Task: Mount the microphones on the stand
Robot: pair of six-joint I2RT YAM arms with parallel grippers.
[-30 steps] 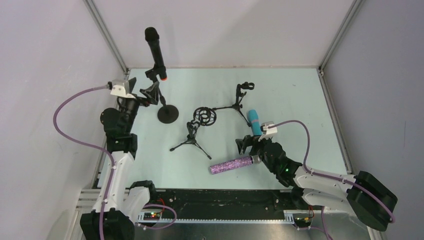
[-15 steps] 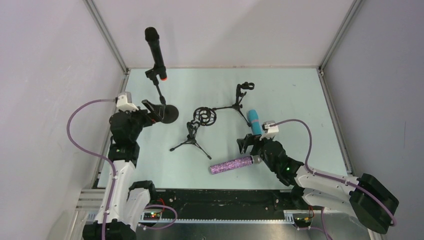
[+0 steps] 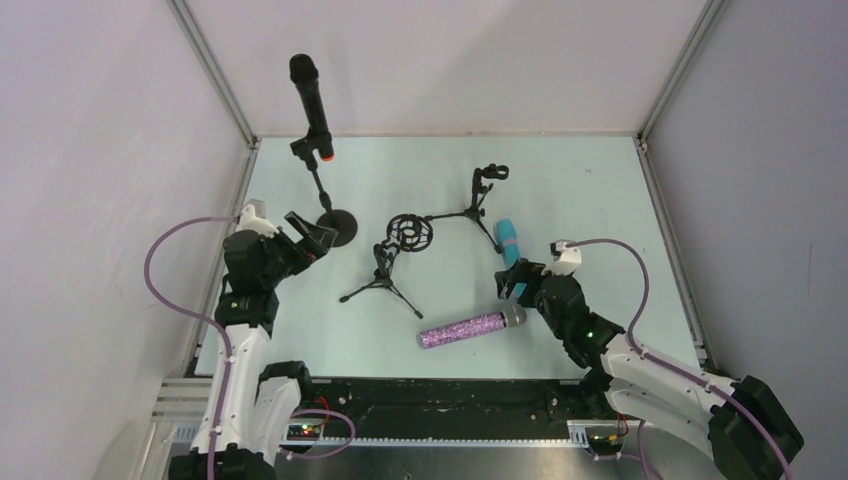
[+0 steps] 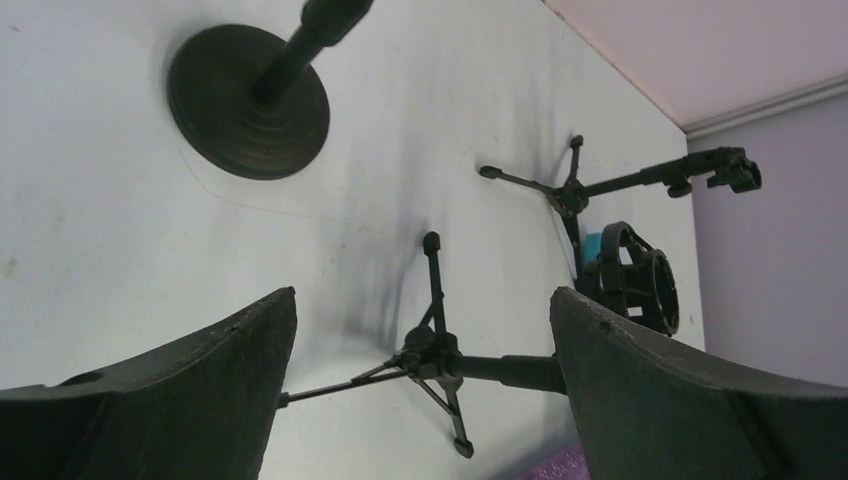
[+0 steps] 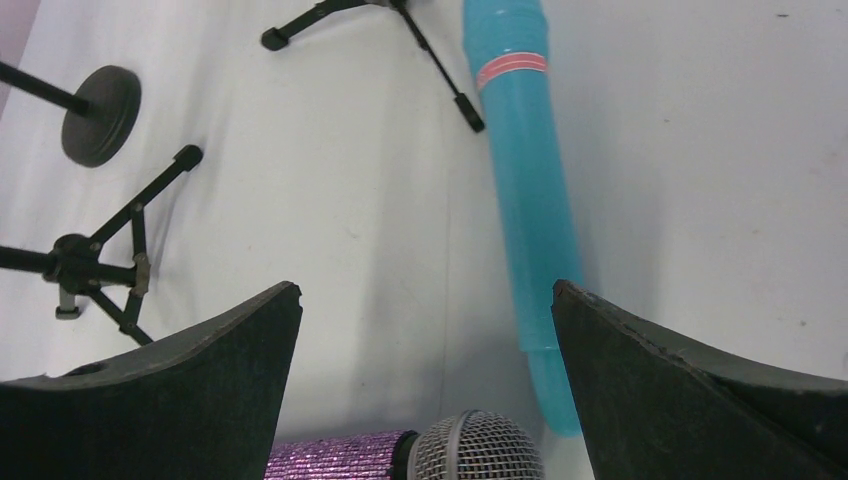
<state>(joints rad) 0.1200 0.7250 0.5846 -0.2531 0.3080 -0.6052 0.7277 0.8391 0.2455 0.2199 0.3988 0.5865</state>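
The black microphone (image 3: pixel 312 105) with an orange end ring stands clipped in the round-base stand (image 3: pixel 337 226) at the back left. The light blue microphone (image 3: pixel 510 243) lies on the table, also in the right wrist view (image 5: pixel 520 170). The glittery purple microphone (image 3: pixel 470 327) lies nearer, its silver head (image 5: pixel 478 450) low between my right fingers. My right gripper (image 3: pixel 515 283) is open and empty above the blue one's near end and the purple one's head. My left gripper (image 3: pixel 310 237) is open and empty, just near-left of the round base (image 4: pixel 248 102).
A tripod stand with a ring mount (image 3: pixel 408 232) stands mid-table; its legs show in the left wrist view (image 4: pixel 440 355). A second tripod stand with a clip (image 3: pixel 487 185) stands behind the blue microphone. Cage walls close in the left, back and right sides.
My left gripper has come down and back from the round-base stand's pole to beside its base. My right gripper has shifted right, toward the blue microphone. The microphones have not moved.
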